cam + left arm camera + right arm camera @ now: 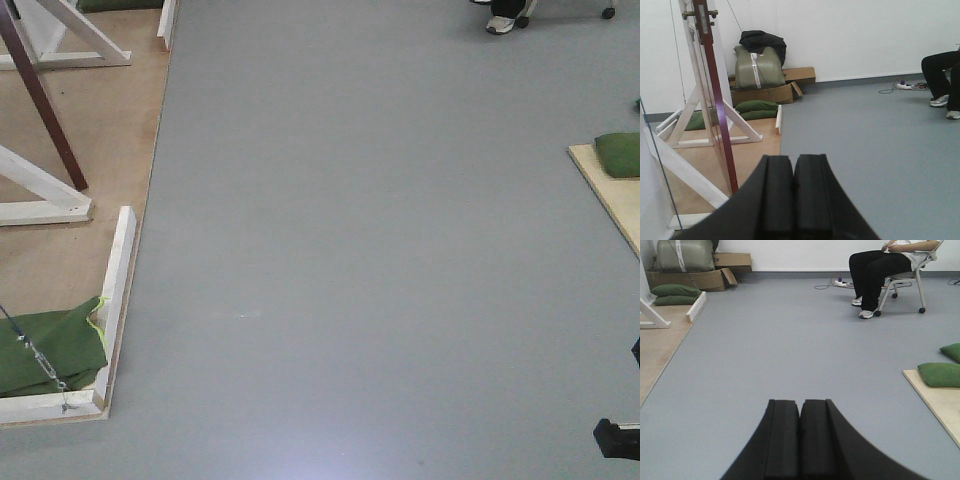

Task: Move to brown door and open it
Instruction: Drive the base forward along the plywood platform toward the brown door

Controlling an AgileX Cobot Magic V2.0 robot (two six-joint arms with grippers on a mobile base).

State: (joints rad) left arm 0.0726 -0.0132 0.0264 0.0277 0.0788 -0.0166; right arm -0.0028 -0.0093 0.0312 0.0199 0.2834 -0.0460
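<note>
Brown door (721,125) stands edge-on, ahead and left of the left gripper (793,195), whose black pads are pressed together on nothing. Right gripper (800,437) is clenched and empty too. White braces (742,122) prop the door, green cushions (756,106) lie behind it, and a cardboard box (765,93) sits beyond.

Even, diffuse indoor light, bright overall, no hard shadows. Front view: soft whitish glare on grey floor (380,200) at bottom centre, img slightly grainy, low-res. Wrist views: white wall (865,35) nearly washed out; left gripper (793,195) & right gripper (800,440) v. dark, soft-edged, little surface detail.
</note>
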